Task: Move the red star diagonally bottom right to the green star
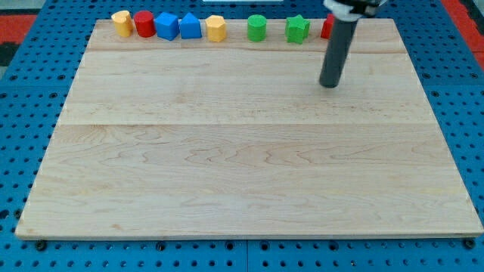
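Bright, even, from overhead; no glare on the board [242, 166]. Soft, short shadows only, a faint one beside my tip [330, 85] and thin ones under the blocks along the top edge. Sharp enough throughout, slightly grainy, with the board's edges straight and the rod's top cut off by the frame.

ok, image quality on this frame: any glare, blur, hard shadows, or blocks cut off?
Camera view: even, soft light, no glare on the board; only a faint shadow at my tip; blocks in the top row sharp; the rod's upper end runs out of frame at the view's top; the red block is mostly hidden behind the rod, so its shape cannot be told; green star is clear.
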`<state>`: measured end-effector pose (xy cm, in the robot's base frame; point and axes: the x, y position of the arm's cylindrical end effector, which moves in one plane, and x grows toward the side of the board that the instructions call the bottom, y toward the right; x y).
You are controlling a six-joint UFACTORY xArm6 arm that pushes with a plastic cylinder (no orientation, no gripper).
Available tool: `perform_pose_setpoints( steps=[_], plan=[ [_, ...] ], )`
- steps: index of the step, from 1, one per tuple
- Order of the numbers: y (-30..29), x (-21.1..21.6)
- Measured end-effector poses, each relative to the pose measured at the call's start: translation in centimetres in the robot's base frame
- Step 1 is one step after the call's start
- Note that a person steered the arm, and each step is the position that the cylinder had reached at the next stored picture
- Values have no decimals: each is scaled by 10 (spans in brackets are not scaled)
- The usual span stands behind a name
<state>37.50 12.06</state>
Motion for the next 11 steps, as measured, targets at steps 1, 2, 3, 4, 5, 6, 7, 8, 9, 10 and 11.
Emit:
perform_pose_setpoints(
  steps=[1,2,3,4,5,6,7,8,9,10,11],
  plan=[
    [-98,35],
    [-131,36],
    [0,46],
    [74,-8],
    [179,-75],
    [216,-147],
    [170,-183],
    [166,-184],
    [156,-184],
    [106,-183],
    [49,-183]
  ],
)
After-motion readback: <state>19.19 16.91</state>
